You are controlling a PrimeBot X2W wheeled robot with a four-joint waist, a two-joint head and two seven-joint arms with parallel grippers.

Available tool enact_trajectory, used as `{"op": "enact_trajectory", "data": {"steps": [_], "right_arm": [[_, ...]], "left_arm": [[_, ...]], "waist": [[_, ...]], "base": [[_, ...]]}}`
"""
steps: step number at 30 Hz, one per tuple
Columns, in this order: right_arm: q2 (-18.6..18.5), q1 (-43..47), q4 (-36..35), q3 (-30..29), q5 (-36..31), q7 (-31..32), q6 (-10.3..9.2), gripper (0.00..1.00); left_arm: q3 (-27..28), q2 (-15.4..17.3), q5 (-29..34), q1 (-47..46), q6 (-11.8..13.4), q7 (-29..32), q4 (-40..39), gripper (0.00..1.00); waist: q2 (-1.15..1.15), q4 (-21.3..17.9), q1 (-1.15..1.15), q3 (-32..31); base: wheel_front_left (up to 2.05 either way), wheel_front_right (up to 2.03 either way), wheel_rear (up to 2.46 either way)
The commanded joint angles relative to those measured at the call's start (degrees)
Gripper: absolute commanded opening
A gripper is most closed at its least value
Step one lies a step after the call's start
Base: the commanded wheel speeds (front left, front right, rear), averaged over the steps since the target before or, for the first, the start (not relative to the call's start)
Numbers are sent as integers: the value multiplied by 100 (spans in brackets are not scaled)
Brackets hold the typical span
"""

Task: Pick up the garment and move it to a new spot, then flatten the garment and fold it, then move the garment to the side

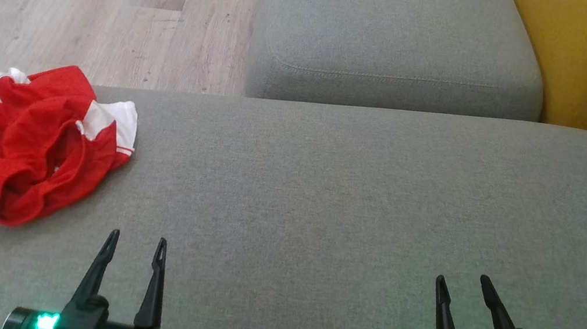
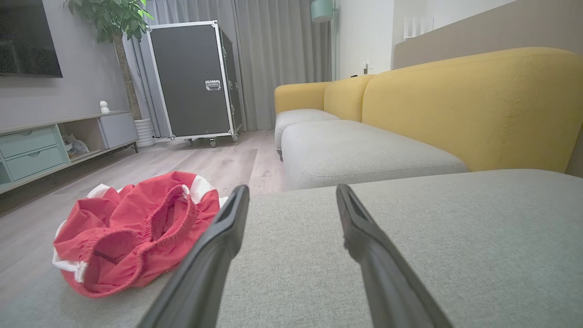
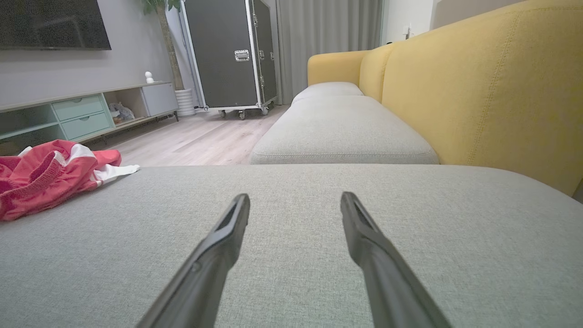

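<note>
Garment (image 1: 38, 142) lies crumpled at the grey seat cushion's (image 1: 324, 193) far left corner; left gripper (image 1: 138, 236) and right gripper (image 1: 462, 278) hover by its near edge, jaws apart, empty.

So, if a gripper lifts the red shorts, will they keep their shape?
Probably floppy: the red shorts lie crumpled in soft folds. Likely light, being thin cloth. A pinch may lift one layer only.
</note>
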Motion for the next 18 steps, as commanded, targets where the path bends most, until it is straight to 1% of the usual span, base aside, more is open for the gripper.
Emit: {"op": "enact_trajectory", "data": {"steps": [1,6,9,13,18], "right_arm": [[-57,-199,-165,134,-35,-69,-4,100],[-57,-196,-155,82,-29,-69,-4,100],[-57,-161,-168,26,-32,-69,-4,100],[-57,-58,-180,-20,1,-69,-4,100],[-57,-68,-191,22,68,-69,-4,100]], "left_arm": [[157,26,41,-218,38,-56,-172,100],[151,23,39,-241,20,-56,-129,100],[109,20,61,-314,14,-56,-100,100],[95,18,76,-355,33,-56,-114,100],[173,44,79,-334,55,-56,-125,100]], "waist": [[0,1,0,3],[0,41,0,25],[0,191,0,45],[0,585,0,37],[0,1243,0,44]], "base": [[0,0,0],[0,0,0],[0,0,0],[0,0,0],[0,0,0]]}}
